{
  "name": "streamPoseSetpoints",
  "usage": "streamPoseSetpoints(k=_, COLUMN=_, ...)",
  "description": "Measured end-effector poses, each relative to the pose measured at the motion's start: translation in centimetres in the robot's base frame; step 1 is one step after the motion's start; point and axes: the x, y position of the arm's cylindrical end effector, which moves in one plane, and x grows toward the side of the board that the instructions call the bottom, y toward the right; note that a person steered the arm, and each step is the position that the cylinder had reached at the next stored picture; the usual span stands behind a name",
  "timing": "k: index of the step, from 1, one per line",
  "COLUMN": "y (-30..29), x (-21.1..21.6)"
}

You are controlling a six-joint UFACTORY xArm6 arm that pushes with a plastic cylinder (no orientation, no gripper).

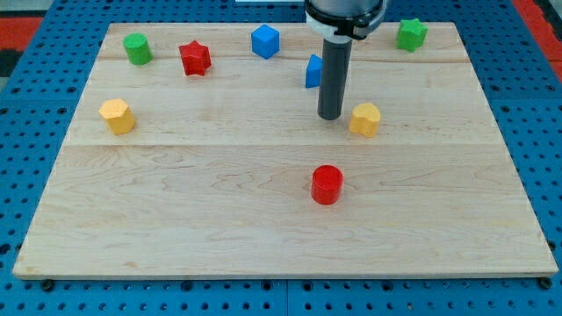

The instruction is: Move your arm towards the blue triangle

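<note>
The blue triangle (pixel 313 71) sits near the top middle of the wooden board (pixel 219 211), partly hidden behind my rod. My tip (pixel 330 117) rests on the board just below and to the right of it, a short gap away. A yellow block (pixel 365 119) lies close to the right of my tip. A blue cube (pixel 264 41) is up and to the left of the triangle.
A red star (pixel 195 58) and a green cylinder (pixel 136 48) are at the top left. A green block (pixel 411 34) is at the top right. A yellow block (pixel 117 116) is at the left. A red cylinder (pixel 327 184) is below my tip.
</note>
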Motion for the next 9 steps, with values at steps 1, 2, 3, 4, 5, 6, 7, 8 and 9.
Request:
streamPoseSetpoints(k=1, y=0.7, x=1.3)
streamPoseSetpoints(k=2, y=5.7, x=0.1)
streamPoseSetpoints(k=3, y=9.2, x=0.8)
streamPoseSetpoints(k=4, y=9.6, x=1.2)
streamPoseSetpoints(k=5, y=9.3, x=1.2)
streamPoseSetpoints(k=6, y=8.6, x=1.2)
streamPoseSetpoints(k=7, y=6.8, x=1.2)
streamPoseSetpoints(k=8, y=6.5, x=1.2)
streamPoseSetpoints(k=9, y=6.0, x=1.2)
